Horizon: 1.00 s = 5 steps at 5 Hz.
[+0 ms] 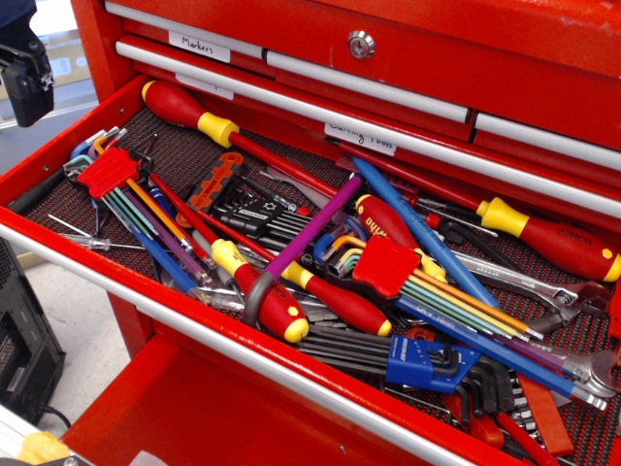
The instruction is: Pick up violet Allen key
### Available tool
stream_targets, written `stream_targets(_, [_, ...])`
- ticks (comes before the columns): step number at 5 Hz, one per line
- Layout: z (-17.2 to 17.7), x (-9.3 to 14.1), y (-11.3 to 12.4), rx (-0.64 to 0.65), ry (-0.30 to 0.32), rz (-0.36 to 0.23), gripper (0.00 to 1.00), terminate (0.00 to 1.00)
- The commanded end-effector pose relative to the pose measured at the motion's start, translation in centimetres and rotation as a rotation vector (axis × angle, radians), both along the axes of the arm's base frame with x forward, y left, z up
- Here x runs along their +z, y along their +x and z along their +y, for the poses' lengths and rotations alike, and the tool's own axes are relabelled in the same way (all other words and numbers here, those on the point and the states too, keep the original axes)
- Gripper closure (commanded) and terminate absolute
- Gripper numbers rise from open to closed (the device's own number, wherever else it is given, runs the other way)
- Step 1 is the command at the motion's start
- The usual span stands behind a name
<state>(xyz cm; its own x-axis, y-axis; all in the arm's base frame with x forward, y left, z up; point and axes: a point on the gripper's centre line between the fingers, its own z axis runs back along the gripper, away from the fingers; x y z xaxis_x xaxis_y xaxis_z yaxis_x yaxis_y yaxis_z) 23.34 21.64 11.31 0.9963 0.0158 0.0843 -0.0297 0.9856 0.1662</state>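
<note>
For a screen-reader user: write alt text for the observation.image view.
An open red tool chest drawer crammed with tools, the violet Allen key lying diagonally on top near the middle, its grey bent end toward the front rail. Around it lie red-and-yellow screwdrivers, rainbow hex key sets and a long blue hex key. A dark gripper sits at the far left.

violet Allen key [309,233]: grey bend tucked behind a red-and-yellow screwdriver handle [277,309] | gripper [24,78]: dark, cut by left edge, jaws not readable | blue hex key [422,233]: lower end lost under the clutter | drawer labels [199,45]: handwriting reads "Markers" and "Cutting Tools" | open drawer [146,301]: right end runs off frame
</note>
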Motion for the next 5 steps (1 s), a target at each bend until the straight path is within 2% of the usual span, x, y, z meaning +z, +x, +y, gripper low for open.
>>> stream_targets(1, [0.0,0.0,0.0,0.0,0.0,0.0,0.0,0.0])
stream_targets(2, [-3.1,1.2,1.1,-0.004,-0.006,0.038,0.0,0.0])
stream_targets(3, [-7.5,2.4,1.5,-0.034,0.01,0.005,0.0,0.0])
stream_targets(4, [-12.6,3.2,2.3,-0.007,0.029,0.019,0.0,0.0])
stream_targets(5, [-17.6,1.7,2.3,0.03,0.052,-0.003,0.0,0.0])
